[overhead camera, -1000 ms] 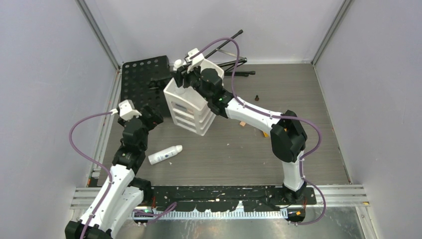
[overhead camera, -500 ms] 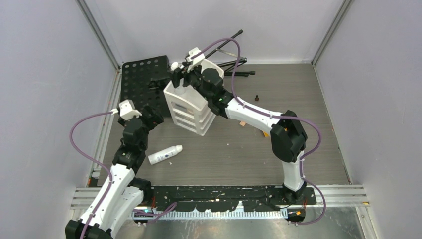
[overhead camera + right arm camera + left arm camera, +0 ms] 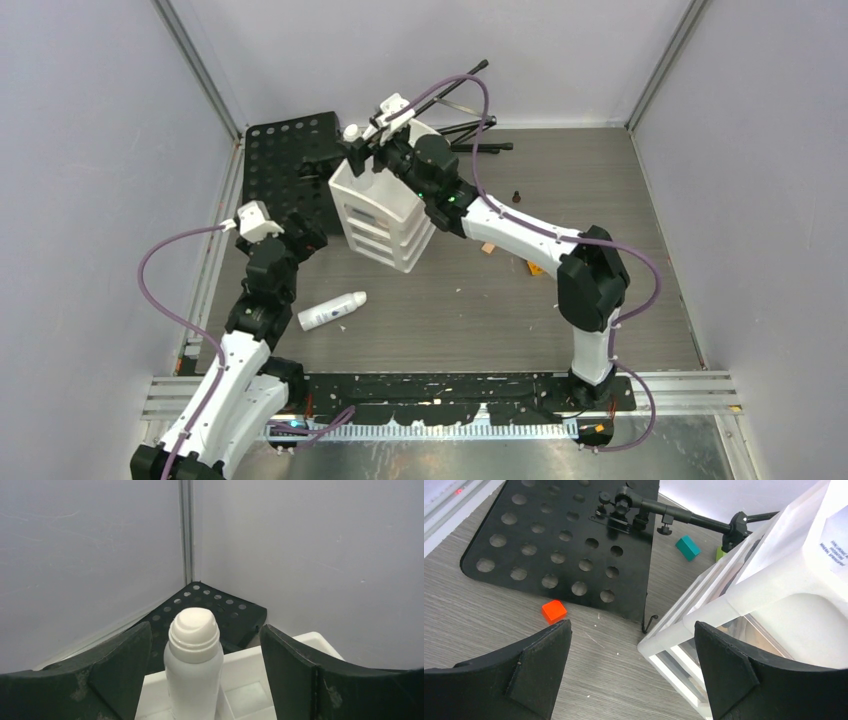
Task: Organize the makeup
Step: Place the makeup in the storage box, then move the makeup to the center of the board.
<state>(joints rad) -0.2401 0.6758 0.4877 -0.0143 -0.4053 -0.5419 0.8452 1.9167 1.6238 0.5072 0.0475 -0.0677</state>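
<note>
Right fingers (image 3: 117, 665) had sprung apart! The white bottle (image 3: 194, 650) stood upright between them, seemingly released, in the organizer's (image 3: 375, 215) top. One placed. Left fingers (image 3: 536, 660) hung spread, empty; second bottle (image 3: 332, 310) lay behind them on the worktop.

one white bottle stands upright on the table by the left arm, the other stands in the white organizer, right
No. The top external view shows the first bottle lying on its side by the left arm; the other bottle does stand in the white organizer.
</note>
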